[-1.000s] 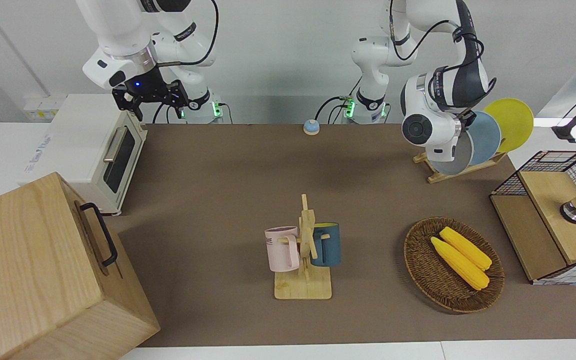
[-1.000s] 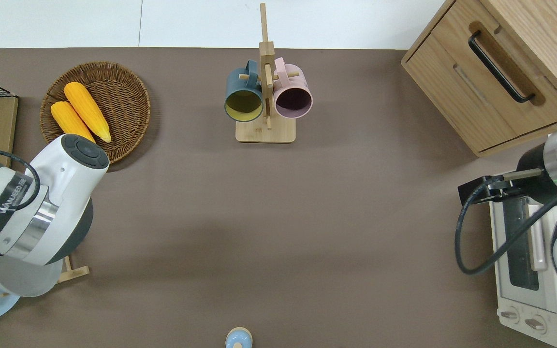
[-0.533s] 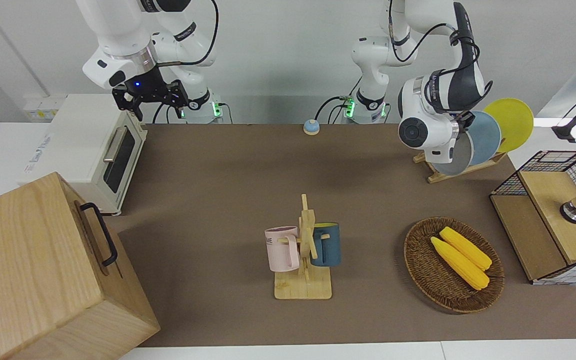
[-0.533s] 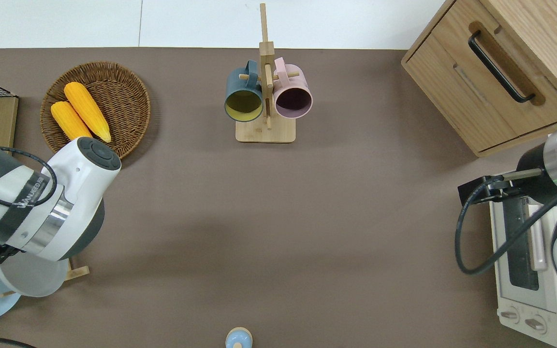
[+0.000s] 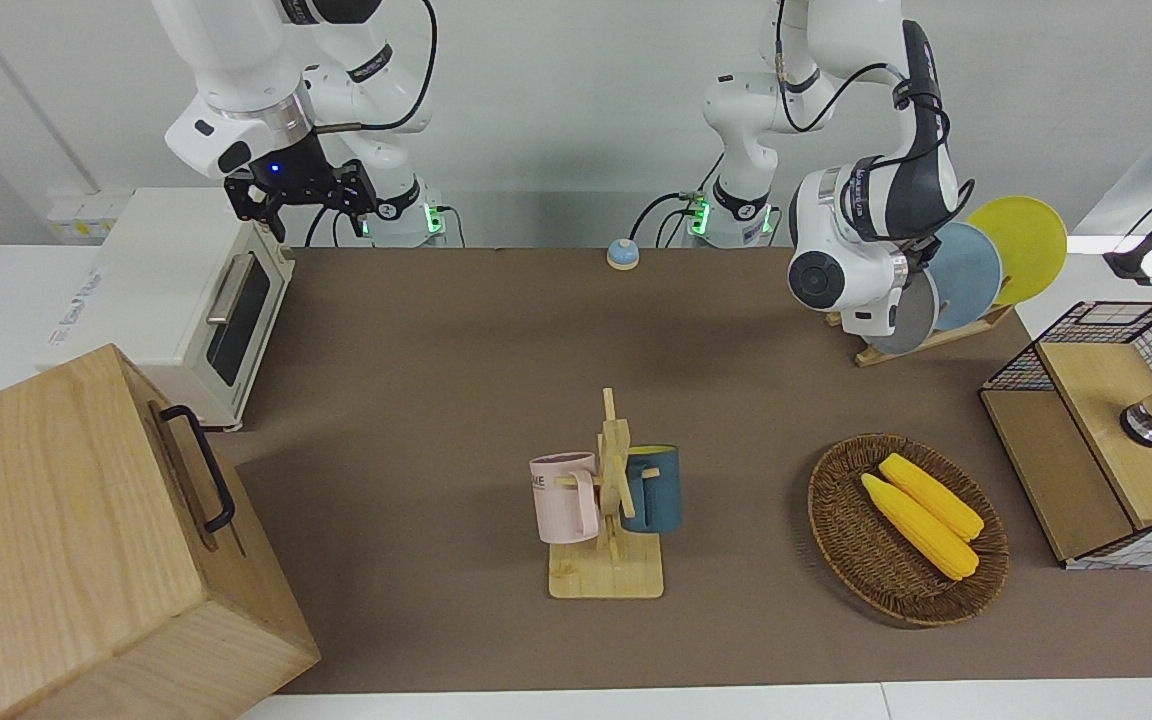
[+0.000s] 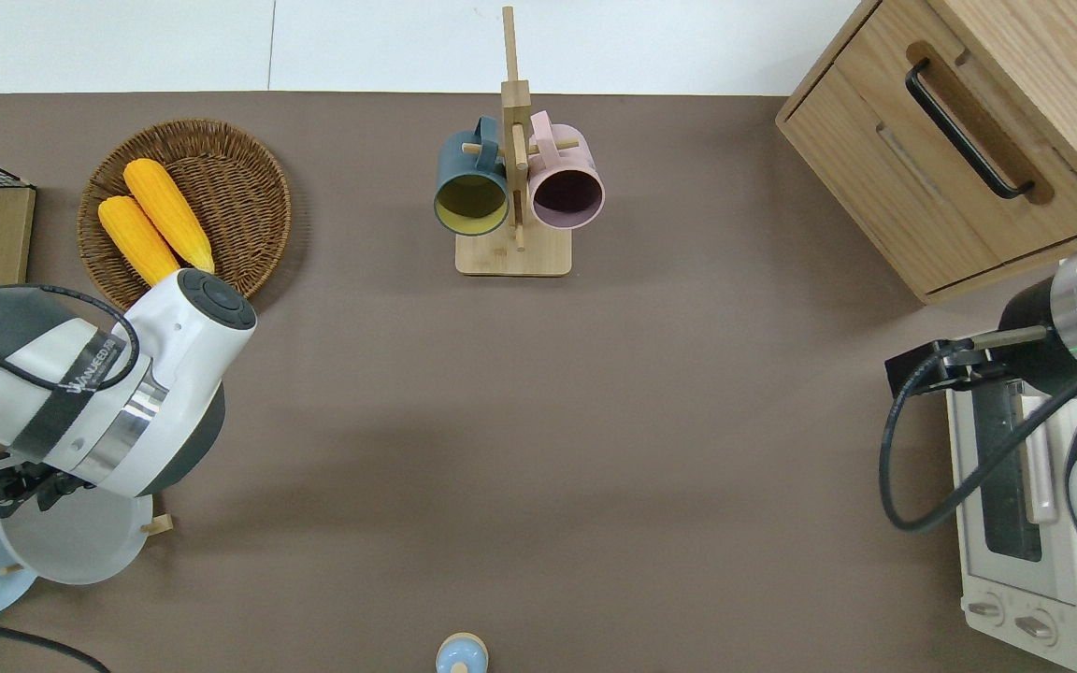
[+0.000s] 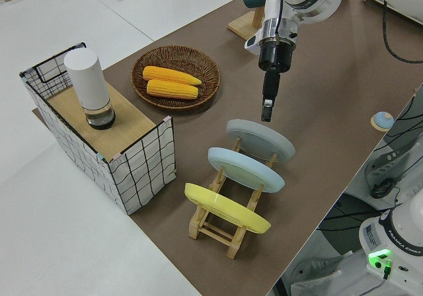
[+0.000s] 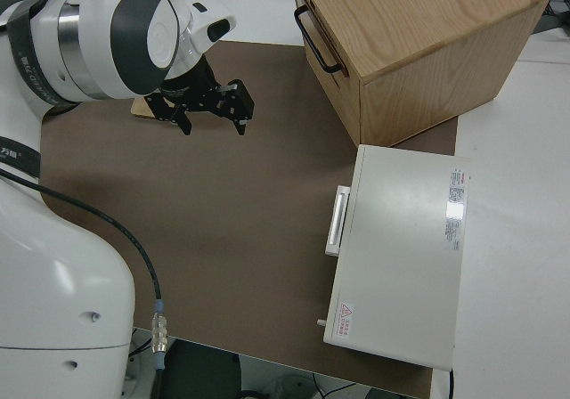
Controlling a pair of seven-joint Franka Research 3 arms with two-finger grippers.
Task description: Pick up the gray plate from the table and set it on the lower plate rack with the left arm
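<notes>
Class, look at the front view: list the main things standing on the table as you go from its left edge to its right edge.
Wooden drawer cabinet → toaster oven → mug tree → corn basket → wire basket.

Landmark: plate rack (image 7: 228, 226), at the left arm's end of the table (image 5: 456, 380). Three plates stand in it; gray plate (image 7: 261, 139) in the slot toward the table's middle. Corn basket (image 5: 906, 527) farther from the robots than the rack; mug tree (image 5: 608, 510) about as far, mid-table.
</notes>
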